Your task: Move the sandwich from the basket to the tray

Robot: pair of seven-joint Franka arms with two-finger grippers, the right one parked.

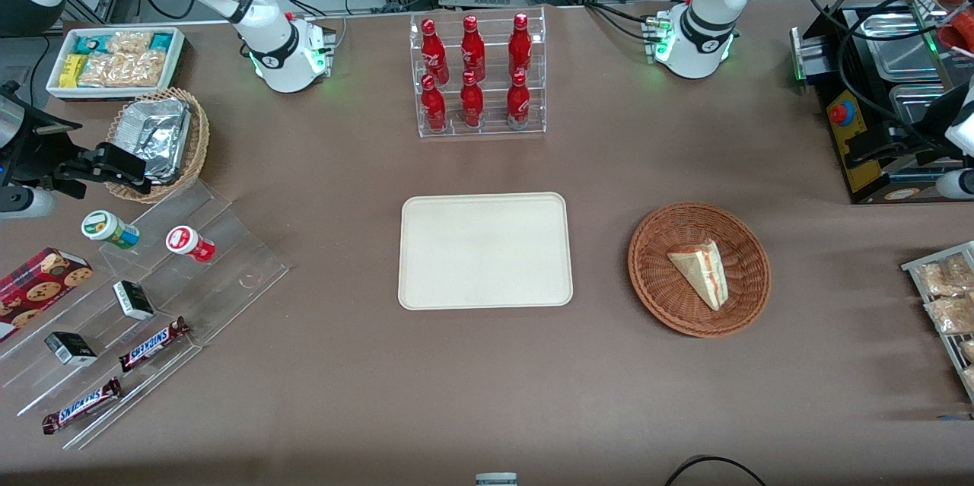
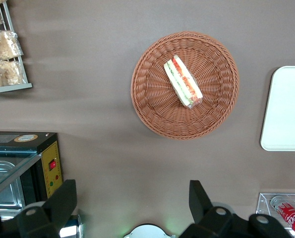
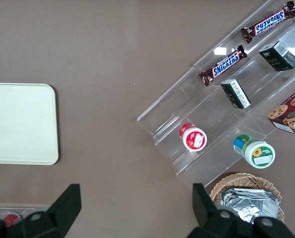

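Note:
The sandwich (image 1: 704, 273) (image 2: 183, 83), a pale wedge with red and green filling along its edge, lies in the round reddish-brown wicker basket (image 1: 662, 296) (image 2: 152, 99). The cream tray (image 1: 485, 250) (image 2: 288, 109) sits flat beside the basket, toward the parked arm's end, with nothing on it. My left gripper (image 2: 132, 191) (image 1: 875, 145) hangs high over the working arm's end of the table, farther from the front camera than the basket and well apart from it. It is open wide and holds nothing.
A black machine with metal pans (image 1: 867, 90) (image 2: 23, 163) stands close by the gripper. A wire rack of snack packets (image 1: 943, 296) (image 2: 6, 49) lies at the working arm's end. A clear rack of red bottles (image 1: 479, 75) stands farther back than the tray.

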